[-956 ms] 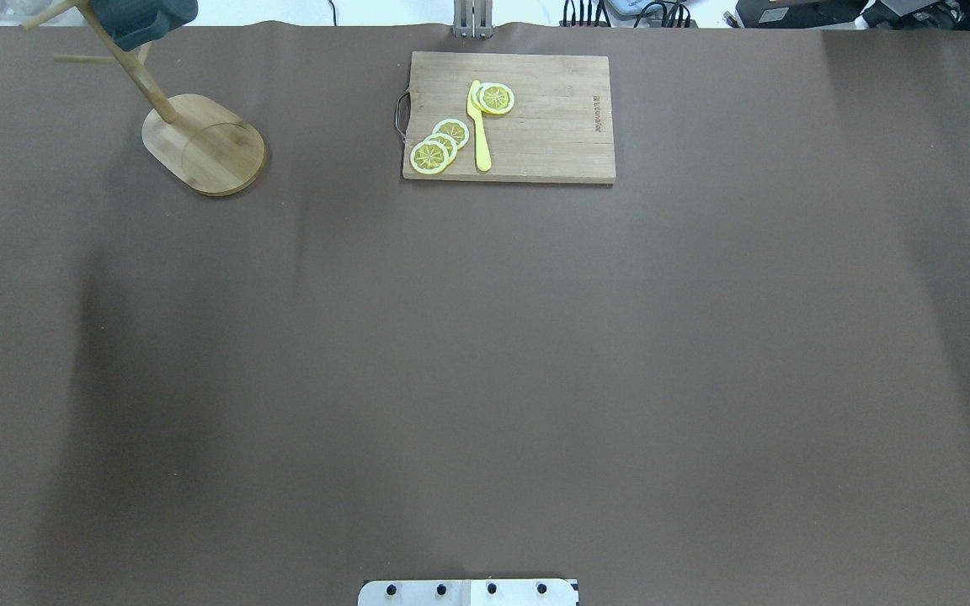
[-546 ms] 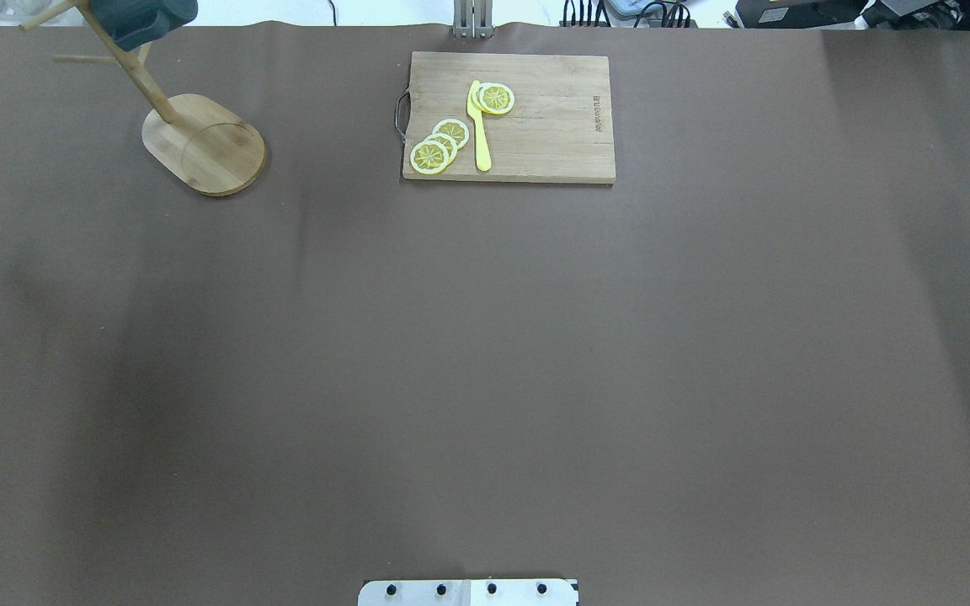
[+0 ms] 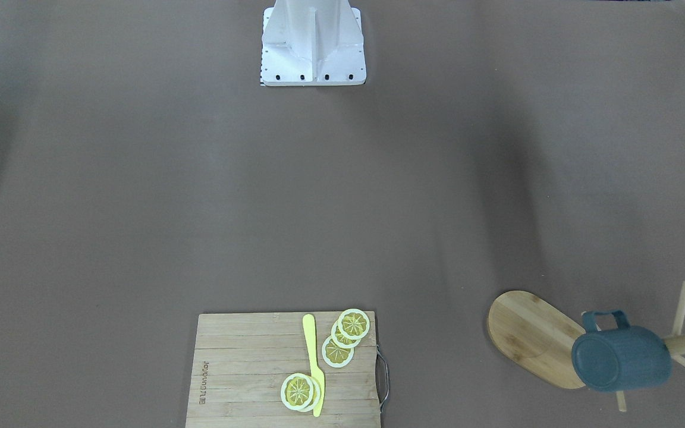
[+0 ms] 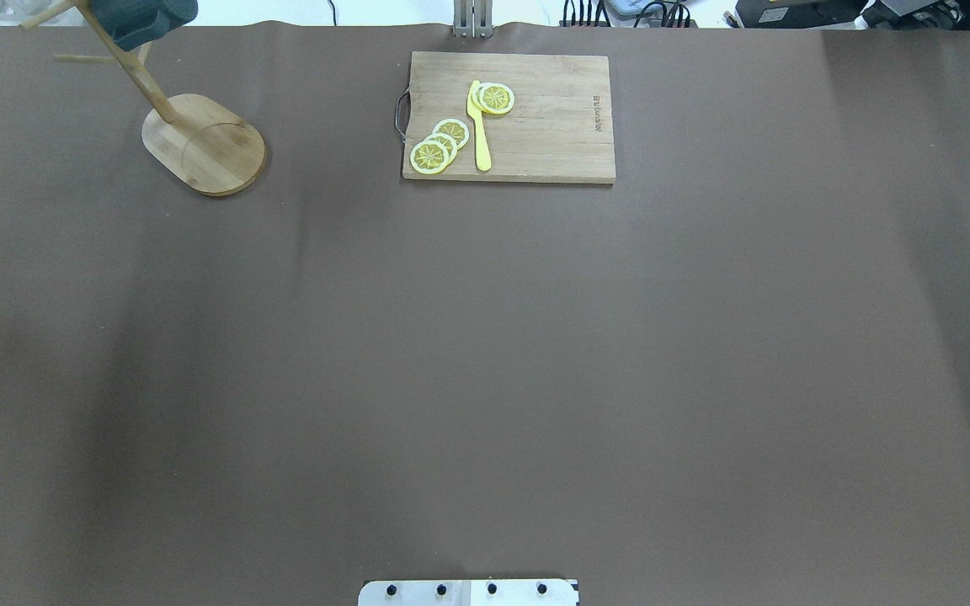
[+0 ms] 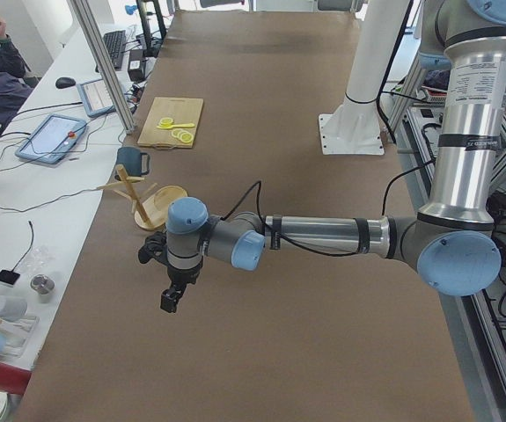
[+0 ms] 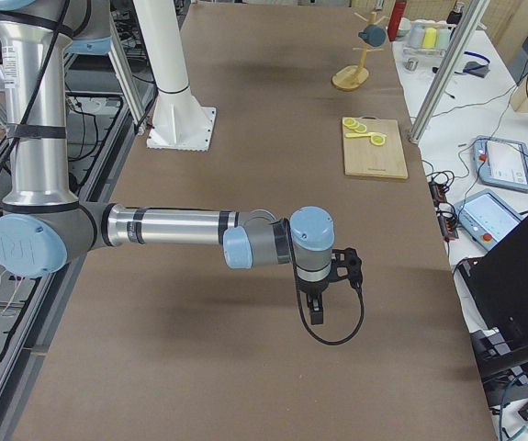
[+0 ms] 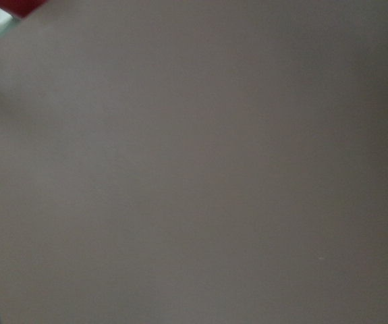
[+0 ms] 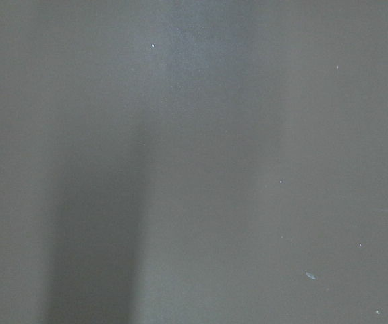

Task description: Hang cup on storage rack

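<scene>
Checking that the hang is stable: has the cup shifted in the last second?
No. In the overhead view the cup stays at the same spot on the storage rack, unchanged relative to the cutting board.

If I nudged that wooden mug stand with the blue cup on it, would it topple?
Probably not easily: the storage rack has a wide flat base. Still, the cup hangs high on one side, so a shove there could tip it. Pushed low, it would likely slide.
</scene>
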Tool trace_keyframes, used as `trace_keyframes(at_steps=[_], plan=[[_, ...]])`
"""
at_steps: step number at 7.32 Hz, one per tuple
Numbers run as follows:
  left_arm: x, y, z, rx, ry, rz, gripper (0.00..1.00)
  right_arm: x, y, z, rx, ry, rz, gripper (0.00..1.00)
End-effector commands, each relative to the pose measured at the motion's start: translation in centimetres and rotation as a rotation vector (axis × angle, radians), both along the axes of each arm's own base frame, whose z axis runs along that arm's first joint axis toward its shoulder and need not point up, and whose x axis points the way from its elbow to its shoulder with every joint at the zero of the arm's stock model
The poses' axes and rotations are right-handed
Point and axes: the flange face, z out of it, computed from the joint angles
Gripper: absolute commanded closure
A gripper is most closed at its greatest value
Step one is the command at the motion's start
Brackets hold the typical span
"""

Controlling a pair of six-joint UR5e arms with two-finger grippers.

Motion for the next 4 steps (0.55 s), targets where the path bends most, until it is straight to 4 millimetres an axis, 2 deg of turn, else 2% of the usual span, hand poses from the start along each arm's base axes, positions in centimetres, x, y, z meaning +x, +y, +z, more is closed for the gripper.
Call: trace_keyframes(at_steps=[1, 2, 3, 4], plan=[[-0.4, 1.5, 0.4, -0.094, 0.089, -0.083, 0.00, 0.0, 0.0, 0.2, -0.003, 0.000, 0.000, 0.00], [-0.4, 3.2, 2.8, -0.153, 0.064, -0.091, 0.00, 0.0, 0.0, 0.1, -0.003, -0.003, -0.001, 0.00], [-0.6, 3.4, 3.7, -0.208, 0.004, -0.099, 0.00, 0.0, -0.1, 0.0, 0.007, -0.001, -0.008, 0.00], [-0.7, 3.3, 3.1, -0.205, 0.003, -0.093, 0.00, 0.0, -0.3, -0.3, 0.017, 0.001, -0.013, 0.00]])
